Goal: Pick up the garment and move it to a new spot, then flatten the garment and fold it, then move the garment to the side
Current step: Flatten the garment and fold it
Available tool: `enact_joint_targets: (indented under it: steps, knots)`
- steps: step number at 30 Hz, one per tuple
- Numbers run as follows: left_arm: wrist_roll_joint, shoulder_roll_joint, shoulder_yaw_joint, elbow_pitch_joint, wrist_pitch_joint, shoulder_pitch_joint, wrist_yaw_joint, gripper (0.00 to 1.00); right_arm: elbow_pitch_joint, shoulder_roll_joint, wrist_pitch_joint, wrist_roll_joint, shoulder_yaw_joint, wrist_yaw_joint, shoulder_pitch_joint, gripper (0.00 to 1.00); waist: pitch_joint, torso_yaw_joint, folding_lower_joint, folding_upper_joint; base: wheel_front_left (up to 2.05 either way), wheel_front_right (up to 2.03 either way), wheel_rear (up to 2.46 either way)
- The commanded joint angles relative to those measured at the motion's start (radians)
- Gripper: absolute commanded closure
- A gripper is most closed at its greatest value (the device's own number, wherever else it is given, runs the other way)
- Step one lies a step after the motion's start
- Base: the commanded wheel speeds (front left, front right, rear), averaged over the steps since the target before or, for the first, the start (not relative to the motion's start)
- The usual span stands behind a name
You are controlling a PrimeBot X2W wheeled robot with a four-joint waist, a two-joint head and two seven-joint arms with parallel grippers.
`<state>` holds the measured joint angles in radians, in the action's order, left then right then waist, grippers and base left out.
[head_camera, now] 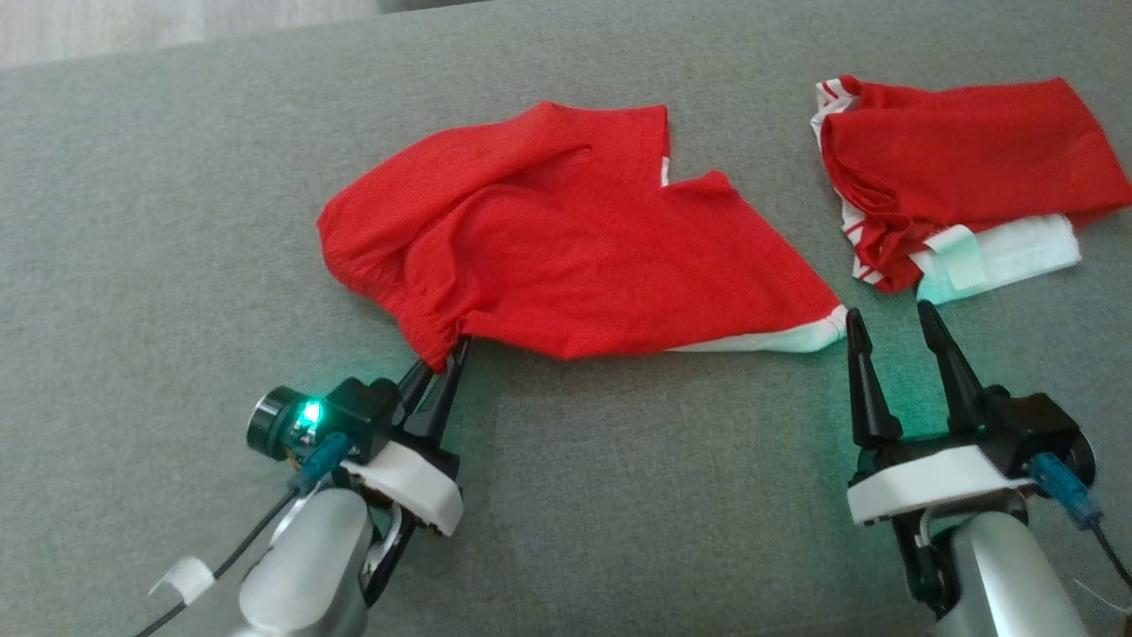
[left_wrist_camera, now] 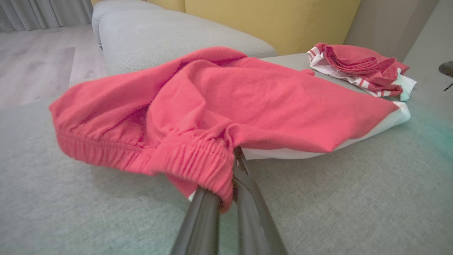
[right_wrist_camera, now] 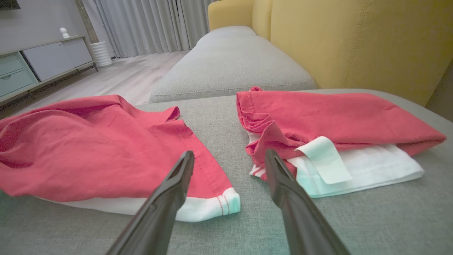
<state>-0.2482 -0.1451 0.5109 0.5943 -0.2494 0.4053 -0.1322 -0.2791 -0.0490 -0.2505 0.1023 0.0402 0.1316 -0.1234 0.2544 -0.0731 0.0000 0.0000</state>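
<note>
Two grippers sat nearest the camera, low in the head view.

- Left gripper (head_camera: 444, 352): clamped shut on the gathered elastic waistband (left_wrist_camera: 184, 161) of the red garment (head_camera: 566, 257). In the left wrist view the band bunched over both fingers.
- Right gripper (head_camera: 890, 311): jaws wide apart, nothing between them. One fingertip stood just beside the garment's white hem corner (head_camera: 818, 334). Whether it touched the cloth could not be told.

Garment: red shorts with white trim, lying on the grey cushion (head_camera: 619, 495) in front of the robot. It was crumpled and humped in loose folds near the waistband, and it spread flatter toward the hem on the robot's right. Most of the fabric rested on the cushion. Only the pinched end looked slightly raised.

Farther off, to the right: a second garment (head_camera: 964, 159), red and white, lay roughly folded. A strip of bare cushion separated it from the held one. Beyond that were the yellow backrest (right_wrist_camera: 354, 46) and pale wooden floor (head_camera: 133, 26).

Progress (judgement): only the start of step one was done. A grip had been taken on the waistband, but the garment was not yet lifted clear. Carrying it to a new spot, flattening, folding and setting it aside all remained. A single pinch at the waistband would likely leave the cloth hanging bunched. The open right gripper looked well placed to take the hem corner.
</note>
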Motion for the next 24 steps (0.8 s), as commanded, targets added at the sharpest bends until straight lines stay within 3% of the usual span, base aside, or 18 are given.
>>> enact_joint_targets:
  steps: [1, 24]
  knots:
    - [-0.007, -0.025, -0.041, -0.043, -0.012, 0.009, 0.003, 1.00, 0.012, -0.001, 0.004, -0.007, 0.008, -0.001, -0.028, 0.00, -0.007, 0.010, 0.0000, 0.0000, 0.00, 0.00, 0.00]
    - [-0.018, -0.058, -0.008, -0.153, 0.049, -0.034, 0.013, 1.00, -0.195, -0.001, 0.121, -0.006, 0.022, -0.001, -0.116, 0.00, -0.019, 0.068, 0.0000, 0.0000, 0.00, 0.00, 0.00]
